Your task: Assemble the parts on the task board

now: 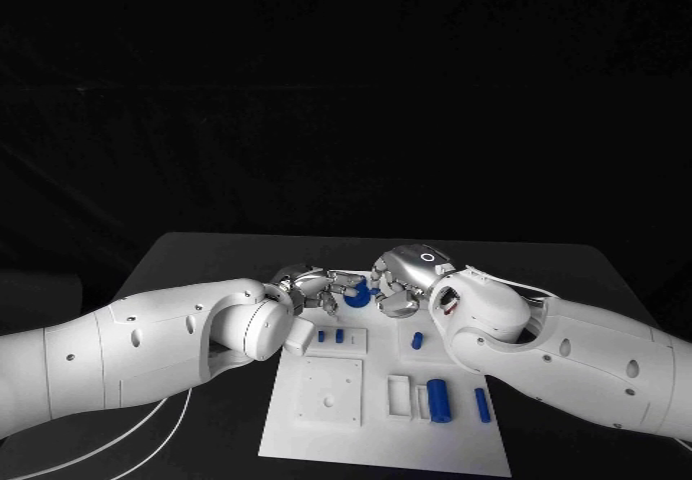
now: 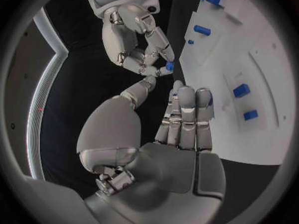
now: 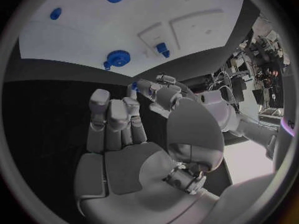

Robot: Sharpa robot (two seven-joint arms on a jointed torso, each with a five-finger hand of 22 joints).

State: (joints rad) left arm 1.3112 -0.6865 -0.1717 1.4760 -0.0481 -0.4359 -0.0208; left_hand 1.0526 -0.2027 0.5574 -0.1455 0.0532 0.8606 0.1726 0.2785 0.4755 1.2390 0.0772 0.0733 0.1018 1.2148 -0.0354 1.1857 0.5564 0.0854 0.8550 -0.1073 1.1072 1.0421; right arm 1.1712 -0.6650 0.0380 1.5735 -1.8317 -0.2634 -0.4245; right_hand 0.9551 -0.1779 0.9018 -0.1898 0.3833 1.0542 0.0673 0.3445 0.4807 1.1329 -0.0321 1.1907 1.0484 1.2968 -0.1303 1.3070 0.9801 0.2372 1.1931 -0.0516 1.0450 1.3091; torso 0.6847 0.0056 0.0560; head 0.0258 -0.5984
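Hands meet above the board's far edge.
Left hand (image 1: 307,287) and right hand (image 1: 400,283) pinch one small blue part (image 2: 169,66) together over the task board (image 1: 346,440).

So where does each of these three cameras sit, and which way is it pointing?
Head view: on the robot's head, looking down at the task board; both arms enter, left hand and right hand meeting at its far edge.
Left wrist view: behind the left hand's palm, facing the right hand.
Right wrist view: behind the right hand's palm, facing the left hand.
Shared: both wrist views show the small blue part where the fingertips meet.
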